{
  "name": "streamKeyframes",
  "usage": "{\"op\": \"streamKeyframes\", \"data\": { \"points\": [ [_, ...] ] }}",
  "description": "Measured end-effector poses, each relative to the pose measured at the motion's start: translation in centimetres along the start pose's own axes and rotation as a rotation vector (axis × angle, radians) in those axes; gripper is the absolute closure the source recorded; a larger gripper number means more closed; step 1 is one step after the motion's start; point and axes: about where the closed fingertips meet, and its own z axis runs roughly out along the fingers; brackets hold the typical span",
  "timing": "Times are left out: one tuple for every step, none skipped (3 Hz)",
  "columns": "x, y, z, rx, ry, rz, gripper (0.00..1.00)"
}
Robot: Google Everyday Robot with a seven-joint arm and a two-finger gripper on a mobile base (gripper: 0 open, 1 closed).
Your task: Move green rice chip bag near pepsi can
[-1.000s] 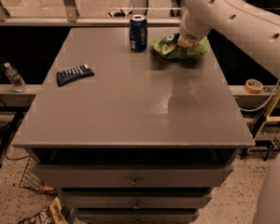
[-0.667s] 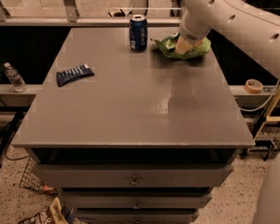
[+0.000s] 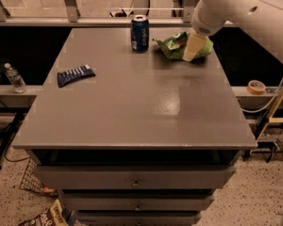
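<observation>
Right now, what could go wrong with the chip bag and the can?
The gripper is open above the green rice chip bag, close to the pepsi can. Pushing the bag toward the upright can could knock it over. The bag also lies near the table's right edge, so a slip might drop it off.

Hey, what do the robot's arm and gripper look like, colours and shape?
The arm is thick, smooth and glossy white, built of rounded segments with a few small dark round spots; no cables show on it. The gripper, at the far right of the table by the green rice chip bag, is a cream-coloured tapered wedge.
</observation>
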Motion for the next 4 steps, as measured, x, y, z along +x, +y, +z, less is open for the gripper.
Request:
{"op": "streamKeyframes", "data": {
  "points": [
    [3.9,-2.4,-5.4,0.112,0.059,0.035,0.0],
    [8.0,-3.7,-9.9,0.203,0.097,0.113,0.0],
    [11.4,-4.4,-13.4,0.286,0.126,0.193,0.0],
    [14.8,-6.0,-17.9,0.411,0.166,0.301,0.0]
  ]
}}
